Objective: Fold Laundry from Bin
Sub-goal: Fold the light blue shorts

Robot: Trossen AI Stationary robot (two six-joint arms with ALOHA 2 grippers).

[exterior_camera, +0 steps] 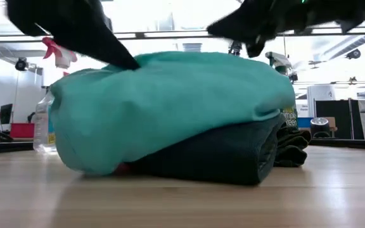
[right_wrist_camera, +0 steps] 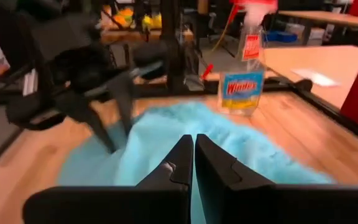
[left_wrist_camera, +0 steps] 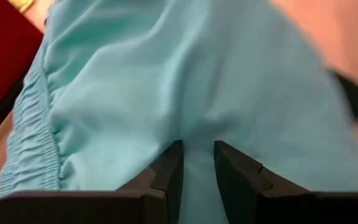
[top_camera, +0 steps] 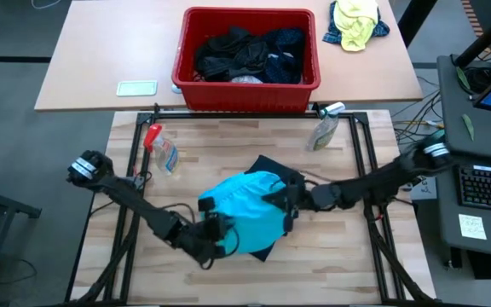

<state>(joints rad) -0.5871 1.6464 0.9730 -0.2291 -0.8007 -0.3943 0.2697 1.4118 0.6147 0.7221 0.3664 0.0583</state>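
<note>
1. Two grippers meet at the turquoise garment point(top_camera: 250, 217), which lies draped over a dark folded garment point(top_camera: 281, 175) in the middle of the wooden table point(top_camera: 228, 145).
2. The left gripper point(top_camera: 214, 232) moves above the garment's left part, fingers point(left_wrist_camera: 166, 171) slightly parted with no cloth between them.
3. The right gripper point(top_camera: 281, 199) sits at the far-right side, fingers point(right_wrist_camera: 182, 158) clenched together; whether any cloth is caught there cannot be told.
4. More dark laundry point(top_camera: 245, 53) waits in the red bin point(top_camera: 247, 89) on the far table.
5. Spray bottles point(top_camera: 162, 149) stand clear of the folding spot.
</note>
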